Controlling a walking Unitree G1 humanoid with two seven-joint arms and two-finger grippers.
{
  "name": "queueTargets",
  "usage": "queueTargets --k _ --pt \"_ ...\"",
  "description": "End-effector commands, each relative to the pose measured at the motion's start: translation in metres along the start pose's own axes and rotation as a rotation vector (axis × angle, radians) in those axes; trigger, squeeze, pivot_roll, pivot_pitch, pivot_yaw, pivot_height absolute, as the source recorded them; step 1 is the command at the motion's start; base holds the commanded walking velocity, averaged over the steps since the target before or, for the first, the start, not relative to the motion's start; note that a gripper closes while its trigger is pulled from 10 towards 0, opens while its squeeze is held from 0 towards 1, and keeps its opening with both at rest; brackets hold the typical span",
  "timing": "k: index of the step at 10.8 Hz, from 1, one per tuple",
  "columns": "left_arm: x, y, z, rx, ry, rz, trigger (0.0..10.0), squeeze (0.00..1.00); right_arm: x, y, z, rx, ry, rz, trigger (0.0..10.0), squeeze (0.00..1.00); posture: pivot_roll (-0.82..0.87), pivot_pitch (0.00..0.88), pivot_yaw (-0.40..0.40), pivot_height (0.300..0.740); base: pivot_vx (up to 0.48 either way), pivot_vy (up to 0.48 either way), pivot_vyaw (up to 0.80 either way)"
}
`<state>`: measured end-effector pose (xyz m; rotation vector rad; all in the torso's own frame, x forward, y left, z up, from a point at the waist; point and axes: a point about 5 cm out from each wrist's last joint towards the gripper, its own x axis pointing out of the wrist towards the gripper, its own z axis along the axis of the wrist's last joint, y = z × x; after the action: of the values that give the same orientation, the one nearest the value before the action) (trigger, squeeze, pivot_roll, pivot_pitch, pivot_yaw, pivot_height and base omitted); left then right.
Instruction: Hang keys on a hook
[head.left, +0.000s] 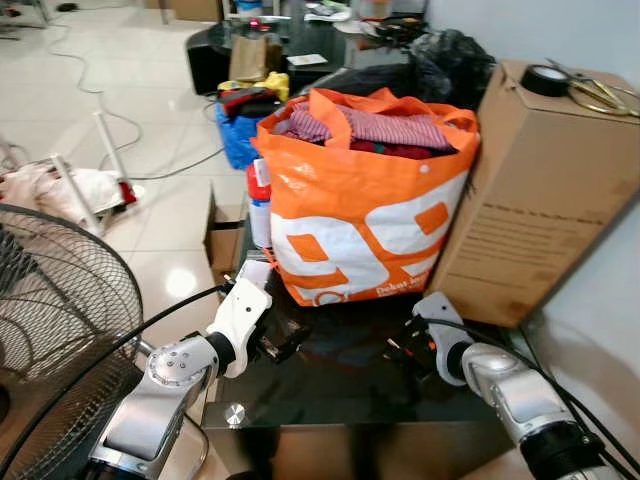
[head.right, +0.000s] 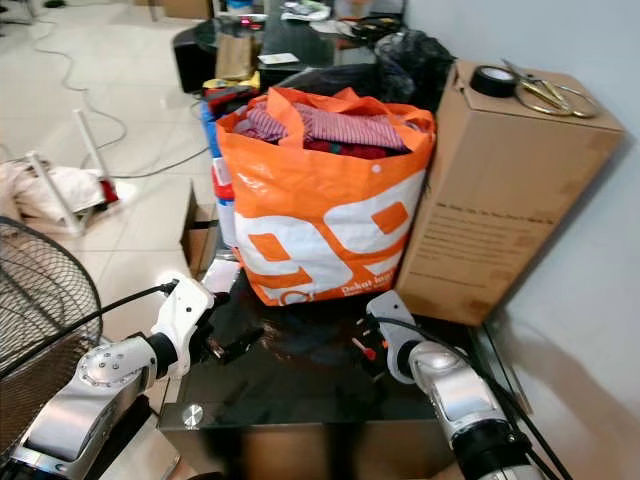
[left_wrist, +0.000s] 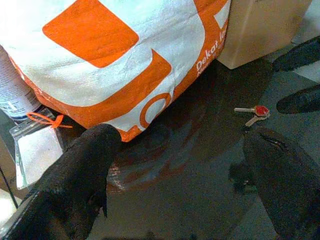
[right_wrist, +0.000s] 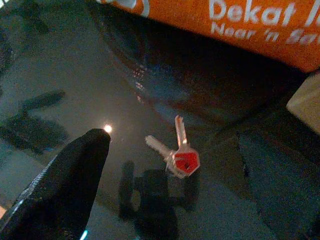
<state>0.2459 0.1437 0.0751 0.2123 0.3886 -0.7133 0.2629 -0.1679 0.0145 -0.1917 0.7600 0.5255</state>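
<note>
The right gripper (right_wrist: 170, 170) hangs low over the dark glass table (head.left: 330, 395), its two black fingers (right_wrist: 65, 185) spread wide with nothing between them but the keys (right_wrist: 177, 152) lying flat on the glass. The keys are two silver blades joined at a red head, splayed in a V, and neither finger touches them. In the head views the right gripper (head.left: 408, 348) sits just in front of the orange and white bag (head.left: 365, 200), near the bag's lower corner on the cardboard-box side, with a spot of red just beside its fingertips. The right arm (head.left: 510, 395) reaches in from the table's near edge, forearm angled toward the bag and wrist bent down to the glass.

The left gripper (head.left: 283, 345) is also parted and empty, held low above the table in front of the bag's other lower corner. From its wrist camera the keys (left_wrist: 254, 113) show small on the glass beyond its fingers (left_wrist: 82, 175), in front of the bag, with the right gripper's black fingertips just past them. The left arm (head.left: 175, 385) comes up from beside a wire fan guard (head.left: 50, 320), elbow bent, forearm slanting toward the bag.

The cardboard box (head.left: 540, 190) stands touching the bag's side, and clothes (head.left: 385, 130) fill the bag's open top.
</note>
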Motion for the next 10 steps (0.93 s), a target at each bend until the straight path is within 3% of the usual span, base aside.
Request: queueTargets --k 1,5,6,7,8,10 --pt "-0.001 -0.002 0.002 0.009 0.004 -0.026 10.0 0.0 0.001 -0.002 0.003 -0.013 -0.007 -0.003 10.0 0.0 -0.02 0.0 -0.026 0.74 0.0 0.0 0.0" --pt "-0.002 -0.004 -0.001 0.021 0.036 -0.075 10.0 0.0 0.013 0.005 0.007 -0.029 -0.05 0.022 10.0 0.0 -0.02 0.0 -0.023 0.74 0.0 0.0 0.0" --pt "-0.004 -0.004 -0.002 0.021 0.04 -0.076 10.0 0.0 0.015 0.007 0.009 -0.026 -0.058 0.035 10.0 0.04 -0.02 0.0 -0.028 0.74 0.0 0.0 0.0" --pt "-0.005 -0.004 -0.002 0.021 0.042 -0.076 10.0 0.0 0.017 0.008 0.01 -0.026 -0.062 0.042 10.0 0.36 -0.01 0.0 -0.034 0.74 0.0 0.0 0.0" --pt "-0.008 -0.004 -0.004 0.021 0.049 -0.076 10.0 0.0 0.019 0.01 0.012 -0.028 -0.066 0.052 10.0 1.0 0.0 0.0 -0.029 0.74 0.0 0.0 0.0" --pt "-0.014 -0.009 -0.011 0.032 0.103 -0.118 10.0 0.0 0.026 0.015 0.01 -0.014 -0.051 0.046 10.0 1.0 0.0 0.0 -0.02 0.74 0.0 0.0 0.0"
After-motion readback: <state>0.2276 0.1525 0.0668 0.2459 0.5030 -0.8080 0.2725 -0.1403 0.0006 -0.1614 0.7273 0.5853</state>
